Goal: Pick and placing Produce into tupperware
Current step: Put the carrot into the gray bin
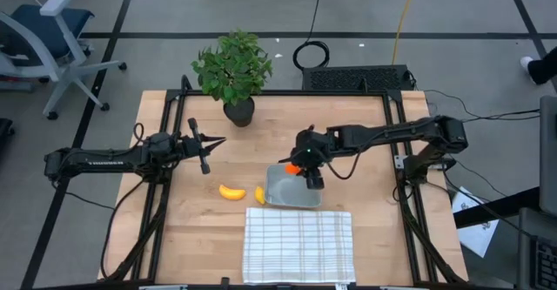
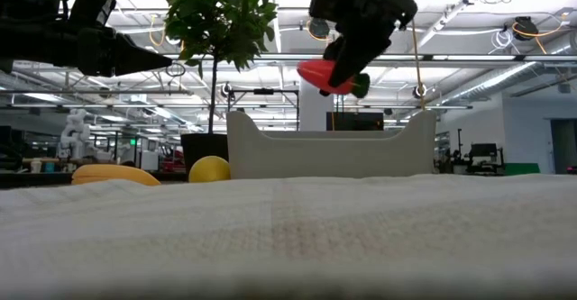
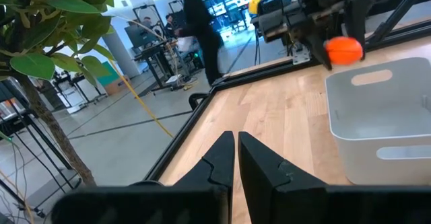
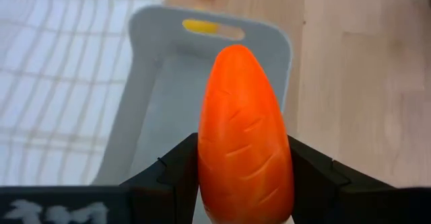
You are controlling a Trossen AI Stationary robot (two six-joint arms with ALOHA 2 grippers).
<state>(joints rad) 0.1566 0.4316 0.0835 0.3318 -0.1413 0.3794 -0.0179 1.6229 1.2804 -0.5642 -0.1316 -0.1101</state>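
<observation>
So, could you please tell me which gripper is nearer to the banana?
Left. The left gripper hangs just behind the banana; the right gripper, holding the carrot, is over the tupperware beside it.

I am working in a robotics lab or open industrial workspace, not a home. My light wooden tabletop (image 1: 348,124) sits in a black metal frame (image 1: 393,116) on a grey floor crossed by dark tape lines (image 1: 348,35), with black cables (image 1: 311,57) and a yellow cord (image 1: 406,11) trailing across it. A blue-cushioned swivel office chair (image 1: 39,37) stands off to one side. From table height I see a high ceiling with exposed white beams and pipes (image 2: 487,21), strip lights, and benches loaded with equipment (image 2: 90,142). A person in dark clothing (image 3: 195,29) stands among distant workstations.
</observation>
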